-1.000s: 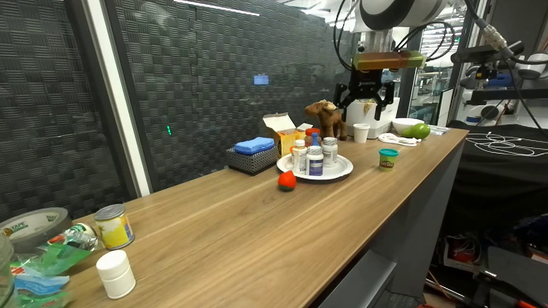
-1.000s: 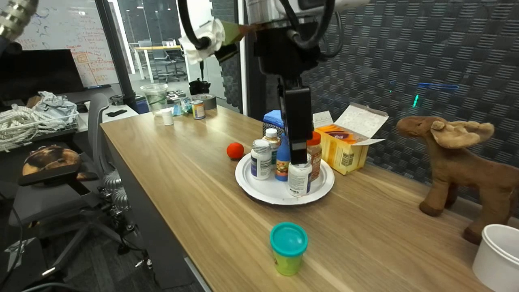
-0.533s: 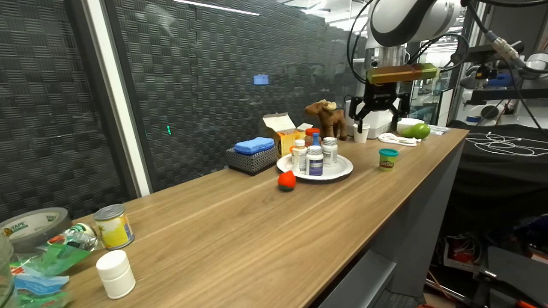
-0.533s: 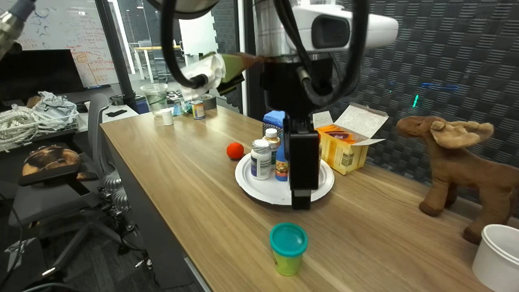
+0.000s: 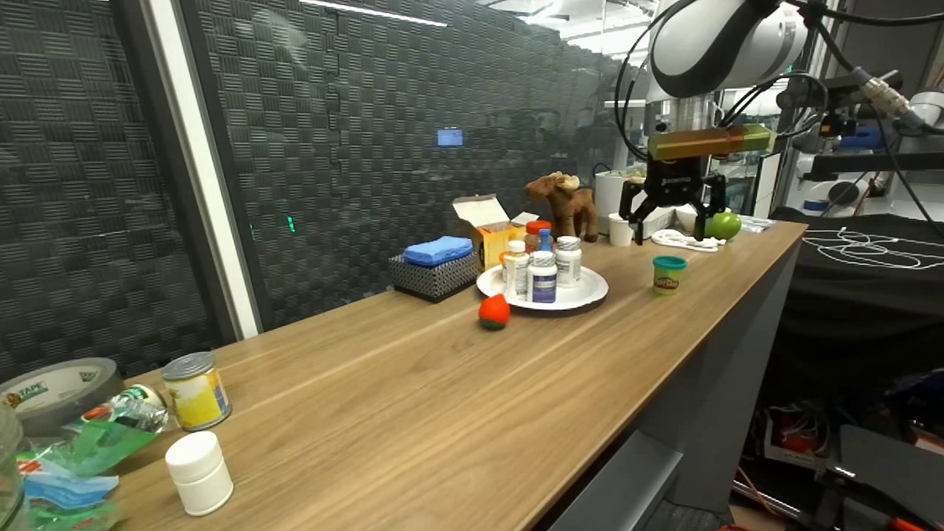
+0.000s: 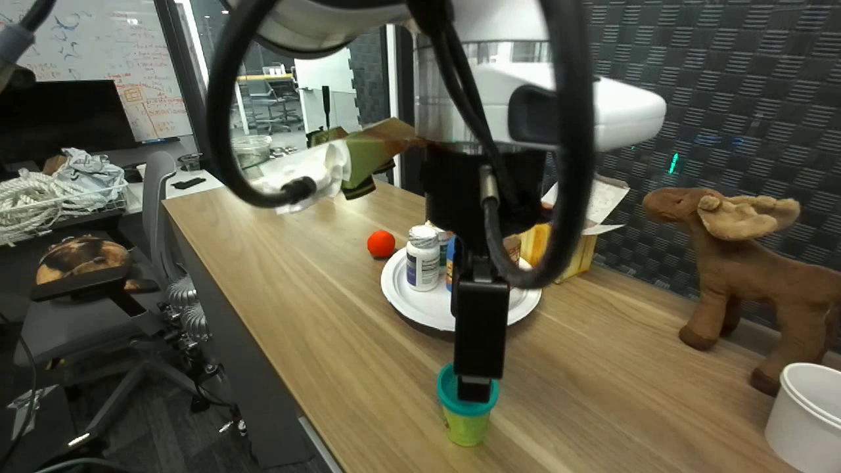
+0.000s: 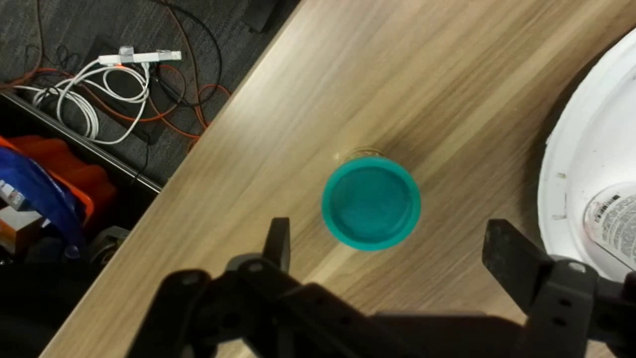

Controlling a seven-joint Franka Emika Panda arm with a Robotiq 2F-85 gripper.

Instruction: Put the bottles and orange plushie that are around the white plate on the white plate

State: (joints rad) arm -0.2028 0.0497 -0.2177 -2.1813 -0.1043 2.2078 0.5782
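Can spot bottles [image 5: 542, 282] upright on the white plate [image 5: 591, 289], clustered inside the rim, probably to leave room. Can't say the same for the orange plushie [image 5: 494, 312], just outside on the wood-grain table [image 5: 413, 402]. Holding nothing with the gripper [image 5: 670, 234], spread wide above the teal-lidded tub [image 7: 371, 203], likely to straddle it next. Looks like smooth plastic for the bottles, something soft and roundish for the orange plushie.

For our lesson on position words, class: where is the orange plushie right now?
In both exterior views, the orange plushie sits on the wooden table, off the white plate, near its left edge as pictured.
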